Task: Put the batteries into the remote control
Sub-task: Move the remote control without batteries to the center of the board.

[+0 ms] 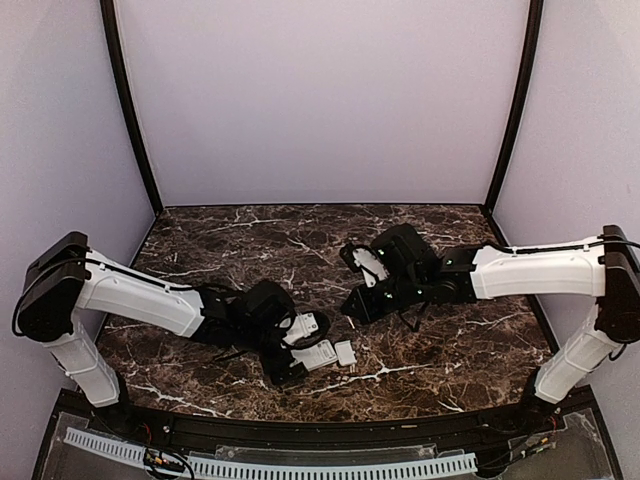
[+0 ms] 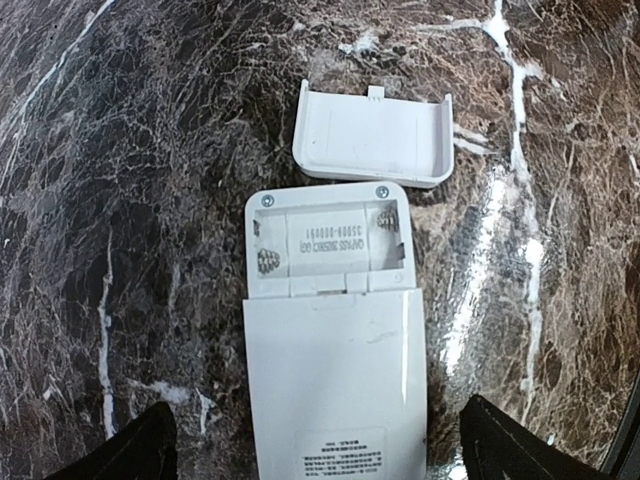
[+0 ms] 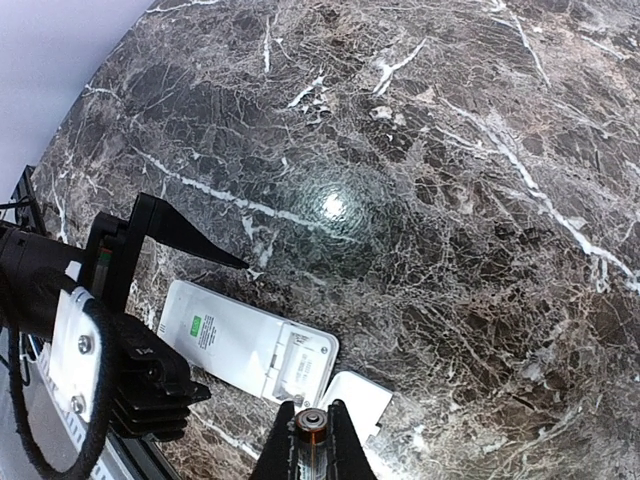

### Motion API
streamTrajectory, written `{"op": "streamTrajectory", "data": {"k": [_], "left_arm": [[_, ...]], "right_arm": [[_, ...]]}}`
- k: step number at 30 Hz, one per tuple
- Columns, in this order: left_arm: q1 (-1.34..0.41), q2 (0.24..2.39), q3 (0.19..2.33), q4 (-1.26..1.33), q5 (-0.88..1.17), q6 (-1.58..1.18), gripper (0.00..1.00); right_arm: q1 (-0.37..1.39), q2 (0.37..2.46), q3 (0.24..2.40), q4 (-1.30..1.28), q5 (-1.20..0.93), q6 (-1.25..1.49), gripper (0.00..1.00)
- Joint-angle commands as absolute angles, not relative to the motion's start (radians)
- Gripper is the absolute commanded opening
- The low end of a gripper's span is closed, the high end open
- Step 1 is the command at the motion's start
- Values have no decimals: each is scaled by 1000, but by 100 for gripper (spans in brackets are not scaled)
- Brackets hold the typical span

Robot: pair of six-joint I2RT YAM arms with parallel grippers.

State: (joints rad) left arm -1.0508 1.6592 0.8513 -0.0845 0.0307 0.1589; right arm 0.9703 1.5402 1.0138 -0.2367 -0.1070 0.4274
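The white remote control (image 2: pixel 335 380) lies face down on the marble, its battery compartment (image 2: pixel 325 245) open and empty. It also shows in the top view (image 1: pixel 318 356) and the right wrist view (image 3: pixel 240 345). My left gripper (image 2: pixel 320 458) is open, with its fingers (image 2: pixel 130 455) either side of the remote's body and gaps between them and the remote. My right gripper (image 3: pixel 311 450) is shut on a battery (image 3: pixel 311 424), held above the table just short of the remote's compartment end. In the top view my right gripper (image 1: pixel 357 303) hovers behind the remote. No other battery shows.
The loose white cover plate (image 2: pixel 372 135) lies just beyond the remote's open end, also seen from the top (image 1: pixel 345 352) and from the right wrist (image 3: pixel 358 398). The left arm's black gripper body (image 3: pixel 100 330) stands beside the remote. Dark marble lies all around.
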Motion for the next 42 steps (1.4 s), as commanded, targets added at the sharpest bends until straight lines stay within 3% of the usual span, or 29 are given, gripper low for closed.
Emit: {"op": "streamTrajectory", "data": {"k": [1, 13, 21, 32, 42], "left_arm": [[-1037, 1690, 888, -164, 72, 191, 97], [-987, 1767, 967, -260, 99, 196, 92], [-996, 1884, 1058, -354, 182, 239, 62], [-1095, 1975, 1161, -312, 187, 182, 30], [-1219, 2070, 1314, -249, 189, 130, 28]], "right_arm": [[977, 1527, 1048, -253, -84, 396, 0], [951, 1493, 1058, -218, -131, 303, 0], [915, 1419, 1004, -239, -103, 310, 0], [839, 1301, 923, -294, -59, 333, 0], [788, 1222, 883, -354, -45, 333, 0]]}}
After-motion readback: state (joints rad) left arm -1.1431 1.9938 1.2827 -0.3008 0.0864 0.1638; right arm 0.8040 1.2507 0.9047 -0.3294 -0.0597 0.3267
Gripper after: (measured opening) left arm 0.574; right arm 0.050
